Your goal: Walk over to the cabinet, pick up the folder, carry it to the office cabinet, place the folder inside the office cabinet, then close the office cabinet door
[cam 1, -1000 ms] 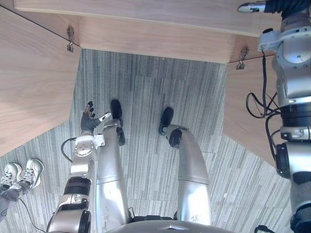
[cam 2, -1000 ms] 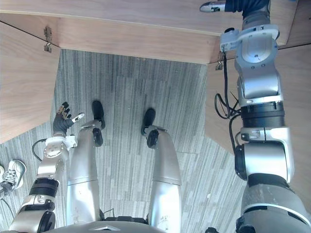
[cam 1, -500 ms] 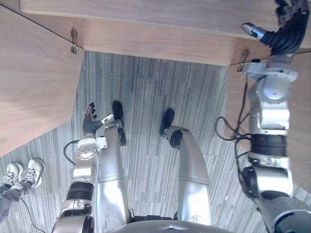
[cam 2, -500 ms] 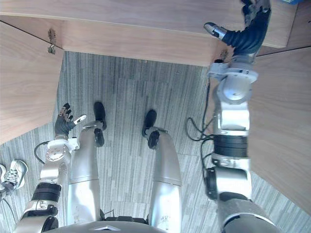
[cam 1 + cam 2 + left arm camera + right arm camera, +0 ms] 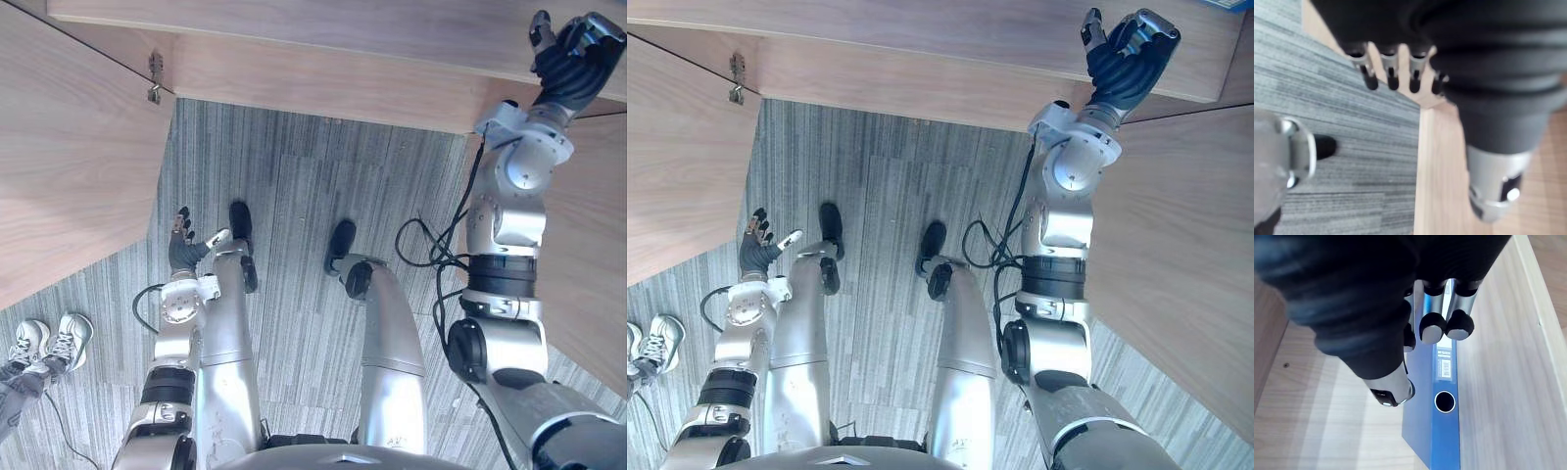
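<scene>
Right hand [image 5: 1127, 54] has moved sideways, fingers curled and empty — one blue folder [image 5: 1442, 396] beyond; left hand [image 5: 754, 250] spread.

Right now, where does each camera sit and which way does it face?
Left eye: on the head, facing down at the carpet before the open cabinet; both arms show, left hand low, right hand raised to the cabinet.
Right eye: beside it, same scene; both also share a person's shoes.
Left wrist: on the left arm, looks along the left hand at carpet and a wood panel.
Right wrist: on the right arm, looks along the right hand at the folder inside the cabinet.
</scene>
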